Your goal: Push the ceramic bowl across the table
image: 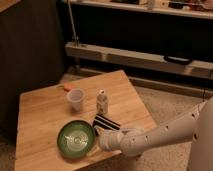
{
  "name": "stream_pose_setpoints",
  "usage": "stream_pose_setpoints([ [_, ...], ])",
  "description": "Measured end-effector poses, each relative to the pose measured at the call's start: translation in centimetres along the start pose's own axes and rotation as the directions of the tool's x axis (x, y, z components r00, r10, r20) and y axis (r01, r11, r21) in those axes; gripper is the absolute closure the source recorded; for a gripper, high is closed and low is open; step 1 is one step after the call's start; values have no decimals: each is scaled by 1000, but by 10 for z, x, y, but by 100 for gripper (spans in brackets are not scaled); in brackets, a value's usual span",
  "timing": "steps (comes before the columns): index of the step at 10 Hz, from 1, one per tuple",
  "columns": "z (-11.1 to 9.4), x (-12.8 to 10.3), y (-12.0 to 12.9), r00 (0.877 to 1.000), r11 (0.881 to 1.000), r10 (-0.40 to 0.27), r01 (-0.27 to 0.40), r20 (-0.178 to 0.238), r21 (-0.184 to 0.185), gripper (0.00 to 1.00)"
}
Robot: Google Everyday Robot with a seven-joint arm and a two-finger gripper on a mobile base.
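Observation:
The ceramic bowl (76,138) is wide, shallow and glossy green with a paler centre. It rests near the front edge of the light-wood table (42,112). My gripper (101,139) sits low at the bowl's right rim, at the end of the white arm (160,135) that reaches in from the right. Whether it touches the rim cannot be made out.
A translucent plastic cup (75,99) stands behind the bowl, with a small pale bottle (102,102) to its right. A black-and-white striped object (106,121) lies just behind my gripper. A small orange item (67,87) lies at the table's far edge. Dark shelving stands behind.

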Motion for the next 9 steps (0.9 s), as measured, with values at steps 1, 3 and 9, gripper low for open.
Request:
stream_pose_setpoints([
  [1, 2, -1, 1, 1000, 1000, -2, 2, -1, -5, 20],
  [3, 8, -4, 2, 1000, 1000, -11, 11, -4, -20, 20],
  [9, 28, -27, 4, 999, 999, -37, 37, 3, -37, 20],
])
